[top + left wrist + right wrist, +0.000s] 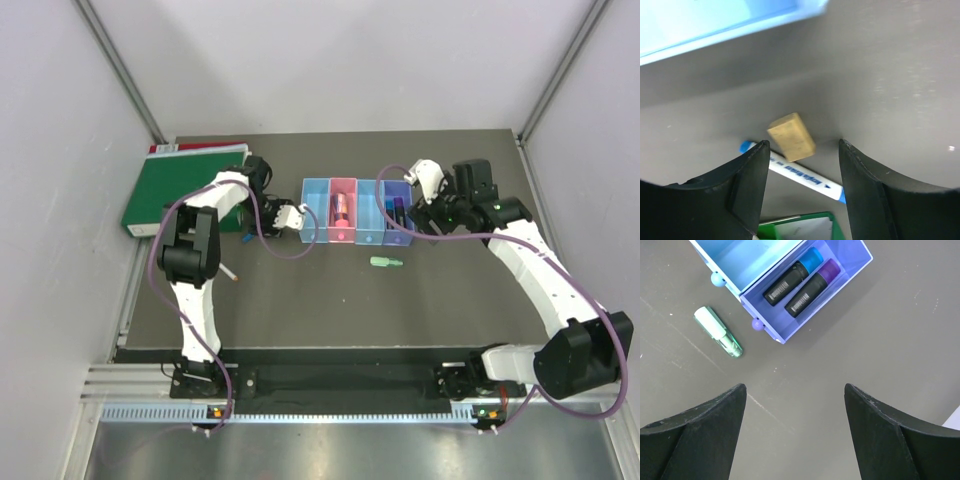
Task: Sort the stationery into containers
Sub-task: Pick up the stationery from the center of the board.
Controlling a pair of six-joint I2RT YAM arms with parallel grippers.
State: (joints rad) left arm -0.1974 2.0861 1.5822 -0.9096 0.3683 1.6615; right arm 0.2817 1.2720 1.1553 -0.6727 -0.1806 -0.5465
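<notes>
Stationery outside the bin row (369,238), top view: green marker (386,262) just in front of the row, orange-tipped pen (228,272) well to its left.

Left wrist view: left gripper (802,144) spread, tan eraser block (791,137) between the fingers, untouched, just off the row's light blue end. Block sits skewed to the jaws, against a blue-ended pen (795,171). Risk: closing may twist it out, or snag the pen.

Right wrist view: right gripper (793,387) spread, empty, near the row's purple bin (765,322); two black markers (790,282) inside.
</notes>
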